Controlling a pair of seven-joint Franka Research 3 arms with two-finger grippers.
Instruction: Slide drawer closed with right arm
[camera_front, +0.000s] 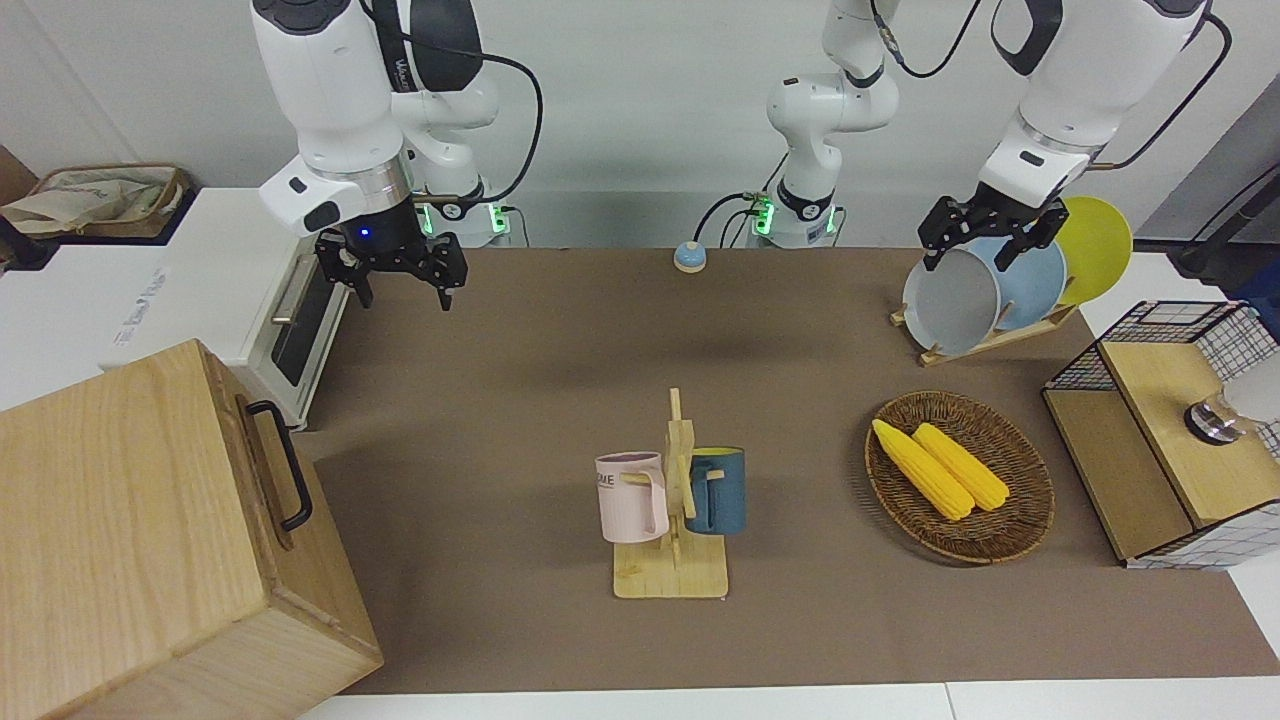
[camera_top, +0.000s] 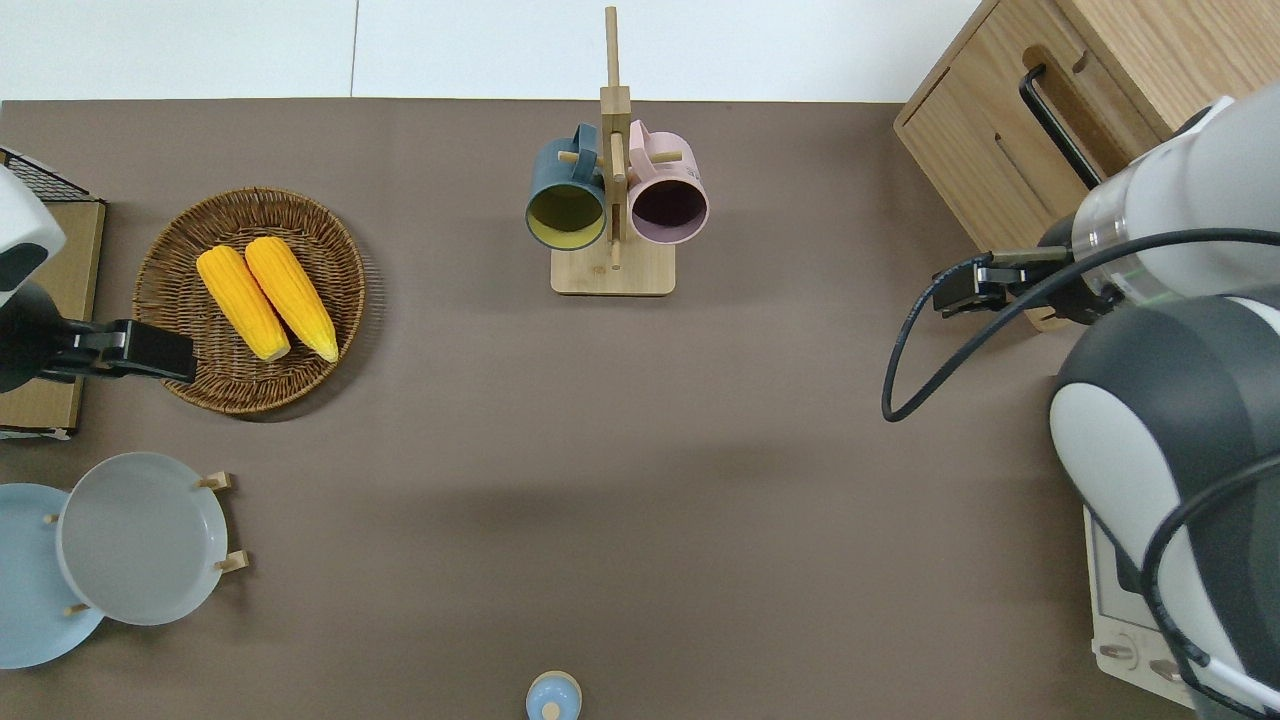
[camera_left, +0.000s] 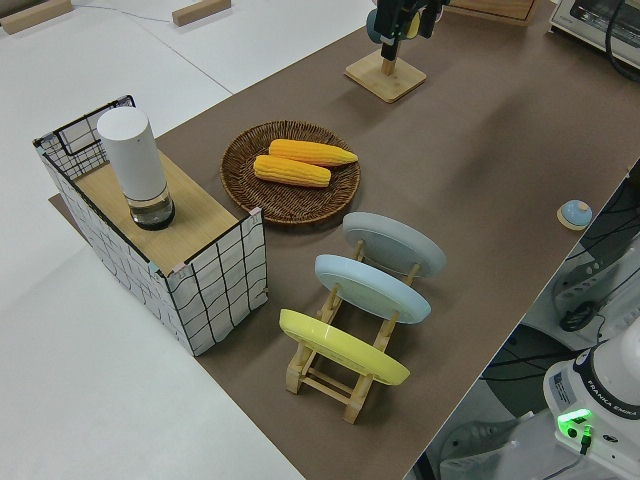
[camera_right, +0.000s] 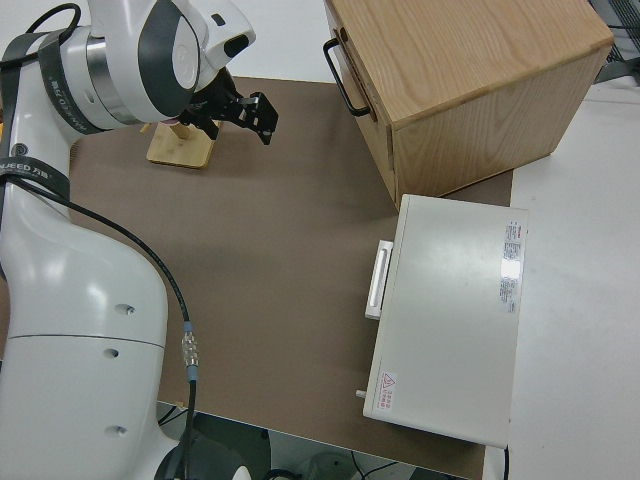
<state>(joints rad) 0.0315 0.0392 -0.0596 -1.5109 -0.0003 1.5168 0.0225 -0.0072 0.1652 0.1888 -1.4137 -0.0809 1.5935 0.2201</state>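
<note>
- Hovering at upper left of the front view, right gripper (camera_front: 404, 270) has fingers apart, touching nothing
- drawer (camera_front: 268, 470), lower left, looks nearly shut already; little pushing remains
- left arm parked

"FRANKA EMIKA" stands on the robot base (camera_left: 600, 398) in the left side view. The pink mug (camera_front: 632, 497) shows the letters "ME". Other labels are unreadable.

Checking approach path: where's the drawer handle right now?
The black bar handle sits on the drawer front of the wooden cabinet at the right arm's end of the table, farther from the robots than the white oven.
</note>
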